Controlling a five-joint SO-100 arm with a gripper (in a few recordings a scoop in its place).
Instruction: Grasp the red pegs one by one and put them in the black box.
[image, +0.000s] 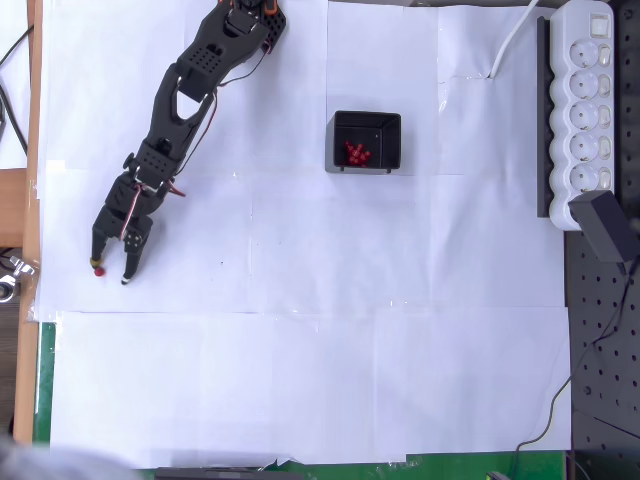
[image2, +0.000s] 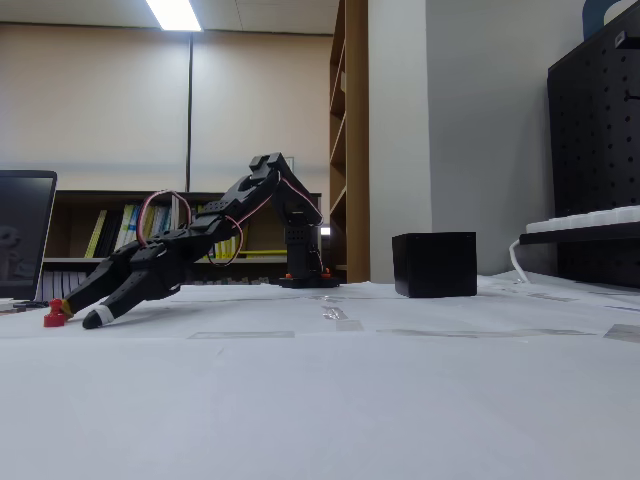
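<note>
Arm stretched to the left edge of the desk, gripper spread beside one red peg.

In the overhead view the gripper (image: 111, 272) sits at the left of the frame with its fingers apart, tips low over the white paper on the desk (image: 300, 380); a peg (image: 97, 270) lies at the tip of the left finger, and whether they touch cannot be told. The fixed view shows the same gripper (image2: 75, 315) angled down at the left, the peg (image2: 53, 318) standing on the desk just beside its tips. The box (image: 366, 141) sits upper centre, well apart from the gripper, with a cluster of pegs (image: 357, 154) inside; in the fixed view the box (image2: 434, 264) stands right of centre. A power strip (image: 585, 110) lies at the upper right.
</note>
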